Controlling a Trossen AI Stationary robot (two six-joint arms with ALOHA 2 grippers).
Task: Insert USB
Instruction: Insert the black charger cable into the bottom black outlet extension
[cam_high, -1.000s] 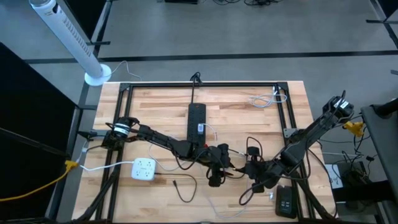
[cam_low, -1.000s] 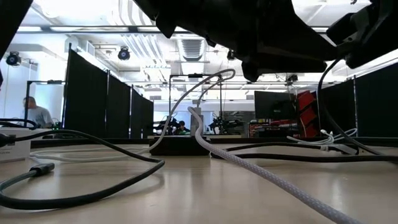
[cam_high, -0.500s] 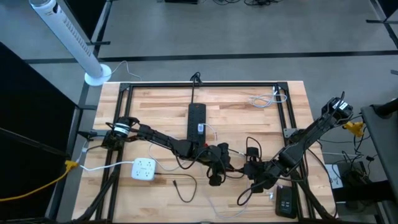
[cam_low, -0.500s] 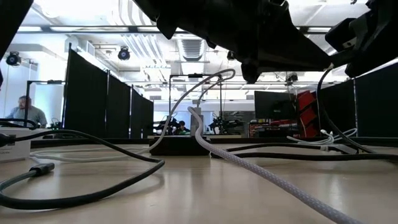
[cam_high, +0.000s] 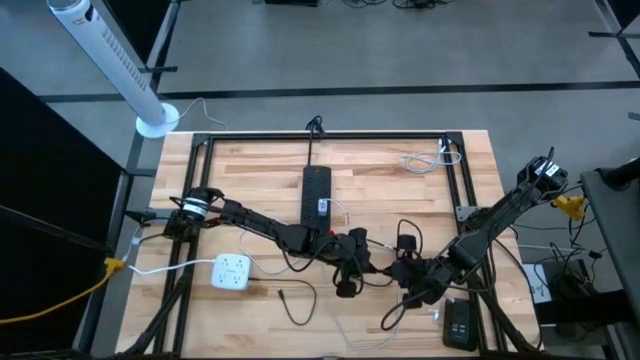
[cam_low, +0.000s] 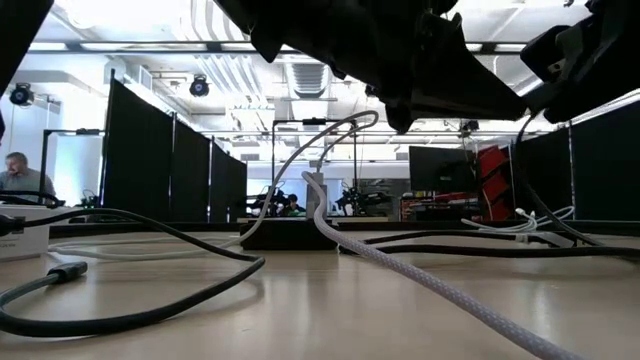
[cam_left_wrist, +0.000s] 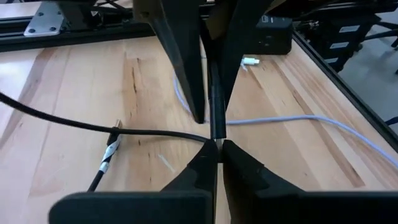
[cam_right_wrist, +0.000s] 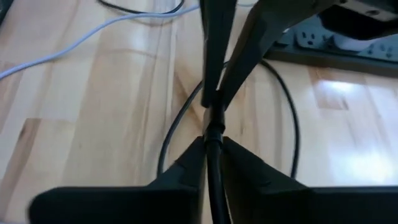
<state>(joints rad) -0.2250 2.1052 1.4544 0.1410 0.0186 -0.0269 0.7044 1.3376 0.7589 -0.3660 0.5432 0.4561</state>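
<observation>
USB cable (cam_left_wrist: 214, 102) sits pinched in the closed left claw (cam_left_wrist: 216, 144); right claw (cam_right_wrist: 211, 134) grips it narrowly just opposite, steadying for insertion.

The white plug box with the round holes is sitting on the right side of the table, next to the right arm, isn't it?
Not quite. The white plug box is on the table's left side, beside the left arm, well back from the front edge. The high view shows it. It is white, as you said.

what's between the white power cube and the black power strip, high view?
Bare wood plus the left arm crossing between white power cube and black power strip; high view.
</observation>
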